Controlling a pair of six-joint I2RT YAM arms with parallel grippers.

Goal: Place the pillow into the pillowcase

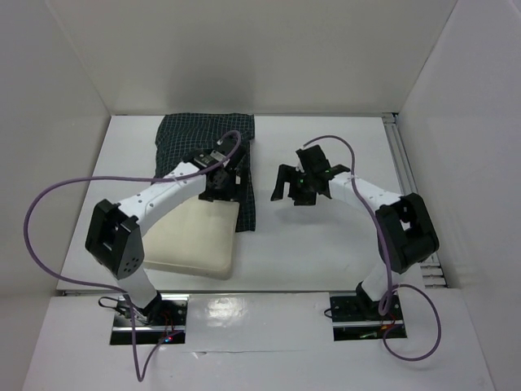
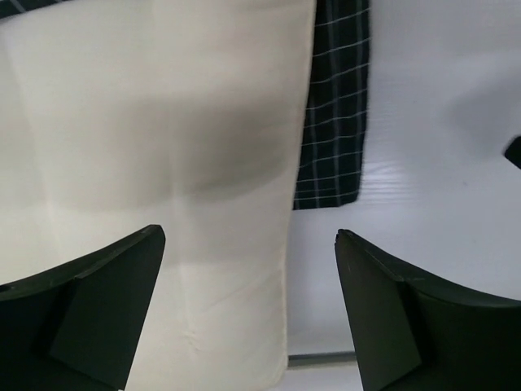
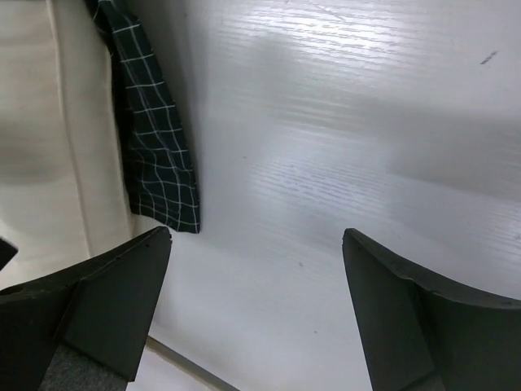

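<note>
Both open: left gripper point(image 2: 248, 236) over pillow point(image 1: 195, 240), right gripper point(image 3: 256, 236) over bench point(image 1: 326, 252). The pillowcase point(image 1: 195, 134) edge is to be pinched, top layer only, before pillow is pushed.

pillow point(image 1: 191, 240) before pillowcase point(image 1: 183, 138), overlapping it

Light falls bright and even from above, bounced by the white walls point(image 1: 244, 57), so shadows stay soft-edged. Ahead of the right claw point(image 3: 256, 232) the tabletop point(image 3: 342, 98) carries a streaky sheen, crossed by a broad grey shadow band. Ahead of the left claw point(image 2: 248, 236) a soft shadow dims the pillow point(image 2: 163, 106). Both claws' fingers point(image 2: 89, 309) read as near-black, slightly soft shapes with little detail, while the pillowcase point(image 2: 334, 122) grid beyond them is crisp. In the top view a glare patch shines on the glossy ledge point(image 1: 224, 305) well behind both claws.
</note>
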